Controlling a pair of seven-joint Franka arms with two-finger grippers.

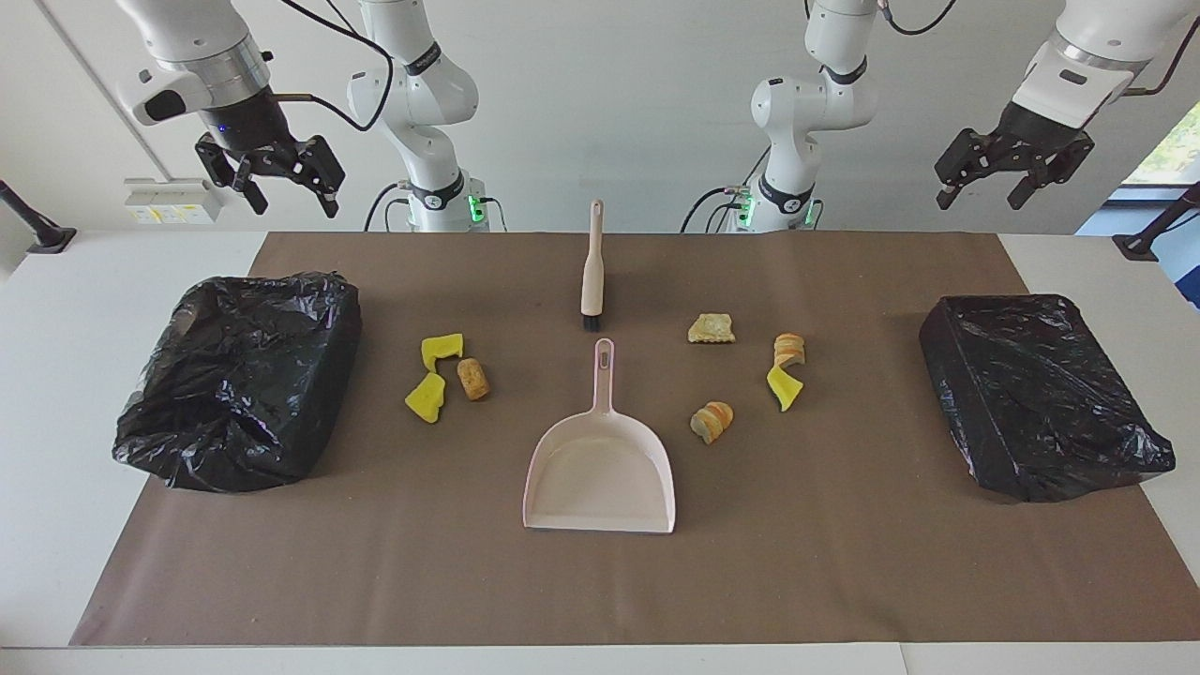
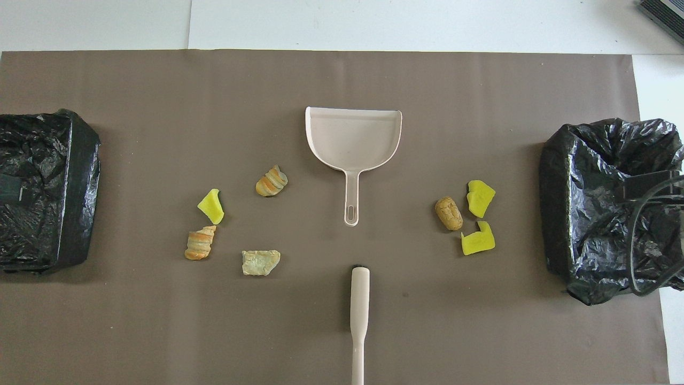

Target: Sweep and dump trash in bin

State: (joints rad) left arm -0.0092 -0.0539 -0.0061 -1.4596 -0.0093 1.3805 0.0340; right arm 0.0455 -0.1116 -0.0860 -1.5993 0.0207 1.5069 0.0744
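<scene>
The pink dustpan (image 1: 600, 469) lies flat at the middle of the brown mat (image 1: 844, 581) on the surface, its handle pointing toward the robots. Just nearer the robots than that handle lies the brush (image 1: 592, 272), bristles toward the dustpan. Toward the right arm's end from the dustpan sit two yellow sponge bits (image 1: 433, 375) and a brown cork-like lump (image 1: 473, 379); toward the left arm's end sit a beige pastry-like square (image 1: 712, 328), two tan bread-like slices (image 1: 712, 421) and another yellow sponge bit (image 1: 785, 387). A black-lined bin (image 1: 239, 380) stands at each end, well apart from the dustpan. The left pincer (image 1: 982, 197) and the right pincer (image 1: 292, 199) hang released, holding nothing, each raised above its own end
</scene>
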